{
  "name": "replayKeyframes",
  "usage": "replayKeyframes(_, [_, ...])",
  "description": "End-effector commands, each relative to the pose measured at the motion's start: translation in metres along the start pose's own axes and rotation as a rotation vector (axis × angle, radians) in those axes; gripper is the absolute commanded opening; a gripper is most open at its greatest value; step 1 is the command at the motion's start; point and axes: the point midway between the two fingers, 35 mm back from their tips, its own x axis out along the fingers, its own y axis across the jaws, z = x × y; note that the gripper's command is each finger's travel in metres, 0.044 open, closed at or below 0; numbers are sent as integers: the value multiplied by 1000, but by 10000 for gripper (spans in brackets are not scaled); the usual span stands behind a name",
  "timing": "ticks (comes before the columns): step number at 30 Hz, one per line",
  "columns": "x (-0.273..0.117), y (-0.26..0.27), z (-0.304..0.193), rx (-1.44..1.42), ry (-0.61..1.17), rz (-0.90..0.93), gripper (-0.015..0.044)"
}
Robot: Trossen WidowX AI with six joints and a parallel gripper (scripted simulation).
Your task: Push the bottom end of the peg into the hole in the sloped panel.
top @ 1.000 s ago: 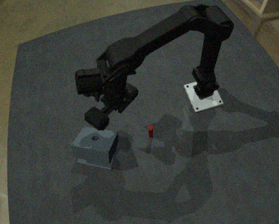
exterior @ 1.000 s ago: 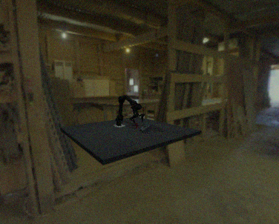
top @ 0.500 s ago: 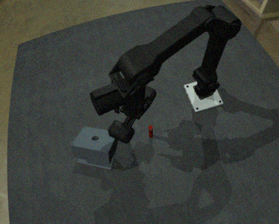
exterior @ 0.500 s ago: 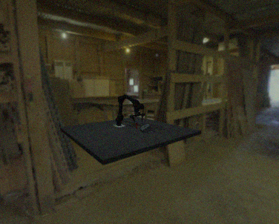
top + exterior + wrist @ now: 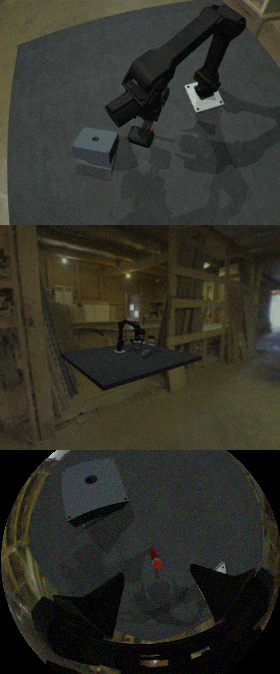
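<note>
The red peg (image 5: pixel 152 128) (image 5: pixel 137 351) (image 5: pixel 156 561) stands upright on the table; its top looks round. In the top view the gripper hides most of it. The grey sloped panel (image 5: pixel 106 144) (image 5: pixel 146 353) (image 5: pixel 95 496) stands beside it, left of the gripper in the top view and upper left in the wrist view. Its face has one dark, round-looking hole (image 5: pixel 95 138) (image 5: pixel 90 479). My gripper (image 5: pixel 158 571) is open and empty above the peg. In the wrist view the peg shows between the two spread fingertips, slightly beyond the line joining them.
The arm's white base plate (image 5: pixel 194 103) (image 5: pixel 116 352) is at the right in the top view, and its corner shows beside the right finger in the wrist view. The dark table (image 5: pixel 48 86) (image 5: pixel 97 368) carries the panel, peg and arm. Arm shadows fall across the table.
</note>
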Motion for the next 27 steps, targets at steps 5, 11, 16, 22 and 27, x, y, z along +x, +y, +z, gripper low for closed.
replayKeyframes(5, [10,-1,-1,3,0,-11,440])
replayKeyframes(11, [20,-1,0,3,0,-11,440])
replayKeyframes(16, [28,-1,0,3,0,-11,440])
replayKeyframes(22, [38,-1,0,3,0,-11,440])
replayKeyframes(27, [46,-1,0,3,0,-11,440])
